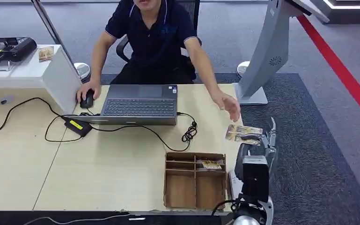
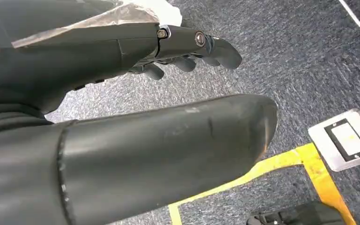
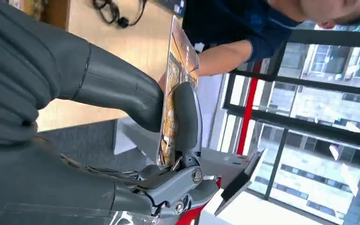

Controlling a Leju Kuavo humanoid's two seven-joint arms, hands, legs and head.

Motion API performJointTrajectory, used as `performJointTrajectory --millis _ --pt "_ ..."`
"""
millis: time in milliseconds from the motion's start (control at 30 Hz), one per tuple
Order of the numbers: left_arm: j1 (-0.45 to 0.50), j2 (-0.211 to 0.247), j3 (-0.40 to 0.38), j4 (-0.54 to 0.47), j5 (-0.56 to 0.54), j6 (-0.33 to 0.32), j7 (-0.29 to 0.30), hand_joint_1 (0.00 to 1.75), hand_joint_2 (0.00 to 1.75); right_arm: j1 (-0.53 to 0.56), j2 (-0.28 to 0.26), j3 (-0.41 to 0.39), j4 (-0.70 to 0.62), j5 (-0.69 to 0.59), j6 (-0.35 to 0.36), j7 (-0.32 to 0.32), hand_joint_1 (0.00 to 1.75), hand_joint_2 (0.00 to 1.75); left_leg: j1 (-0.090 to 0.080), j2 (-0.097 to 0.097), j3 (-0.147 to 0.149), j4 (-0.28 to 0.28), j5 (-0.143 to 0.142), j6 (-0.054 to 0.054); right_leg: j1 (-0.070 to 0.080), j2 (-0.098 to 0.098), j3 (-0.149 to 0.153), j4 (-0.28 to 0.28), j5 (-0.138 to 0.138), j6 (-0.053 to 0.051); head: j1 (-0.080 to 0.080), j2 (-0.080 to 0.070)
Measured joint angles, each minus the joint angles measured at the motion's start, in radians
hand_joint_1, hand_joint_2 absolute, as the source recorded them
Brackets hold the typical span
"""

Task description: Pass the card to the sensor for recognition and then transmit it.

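Right robot hand (image 1: 260,140) is raised just off the desk's (image 1: 121,178) right edge, thumb and a finger clamped on the card (image 1: 242,133), which is held out flat toward the seated person. That person's hand (image 1: 228,106) hovers just above and beside the card, apart from it. On the desk near the robot sits a cardboard divider box (image 1: 195,180) with another card (image 1: 211,164) in an upper compartment. Left robot hand (image 2: 187,51) hangs over grey carpet, fingers extended, holding nothing.
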State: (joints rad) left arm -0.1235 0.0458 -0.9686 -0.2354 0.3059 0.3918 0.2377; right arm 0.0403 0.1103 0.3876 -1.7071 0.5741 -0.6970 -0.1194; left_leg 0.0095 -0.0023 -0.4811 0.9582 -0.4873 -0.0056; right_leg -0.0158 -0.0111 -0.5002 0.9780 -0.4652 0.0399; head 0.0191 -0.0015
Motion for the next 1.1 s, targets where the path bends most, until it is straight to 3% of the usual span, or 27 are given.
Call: performJointTrajectory --millis 633,667,700,733,1100 --pt "-0.001 0.000 -0.023 0.000 -0.016 -0.006 0.000 0.00 0.00 -0.074 0.011 0.121 0.022 -0.004 0.000 0.026 1.75 1.75 0.000 0.000 0.000 0.000 0.000 0.000 0.000 0.000 0.000 0.000 0.000 0.000 0.000 0.000" --pt "-0.001 0.000 -0.023 0.000 -0.016 -0.006 0.000 0.00 0.00 -0.076 0.011 0.122 0.024 -0.004 0.000 0.027 1.55 1.75 0.000 0.000 0.000 0.000 0.000 0.000 0.000 0.000 0.000 0.000 0.000 0.000 0.000 0.000" --pt "-0.001 0.000 -0.024 0.000 -0.016 -0.006 0.000 0.00 0.00 -0.077 0.010 0.124 0.025 -0.004 0.000 0.030 1.55 1.75 0.000 0.000 0.000 0.000 0.000 0.000 0.000 0.000 0.000 0.000 0.000 0.000 0.000 0.000" --pt "-0.001 0.000 -0.024 0.000 -0.016 -0.006 0.000 0.00 0.00 -0.078 0.010 0.127 0.026 -0.004 0.000 0.032 0.00 1.75 0.000 0.000 0.000 0.000 0.000 0.000 0.000 0.000 -0.001 0.000 0.000 0.000 0.000 0.000" --pt "-0.001 0.000 -0.024 0.000 -0.016 -0.006 0.000 0.00 0.00 -0.093 -0.016 0.173 0.024 0.006 0.000 0.119 0.00 1.75 0.000 0.000 -0.001 0.000 0.000 0.000 0.000 0.000 -0.001 0.000 0.000 0.000 0.000 0.000"
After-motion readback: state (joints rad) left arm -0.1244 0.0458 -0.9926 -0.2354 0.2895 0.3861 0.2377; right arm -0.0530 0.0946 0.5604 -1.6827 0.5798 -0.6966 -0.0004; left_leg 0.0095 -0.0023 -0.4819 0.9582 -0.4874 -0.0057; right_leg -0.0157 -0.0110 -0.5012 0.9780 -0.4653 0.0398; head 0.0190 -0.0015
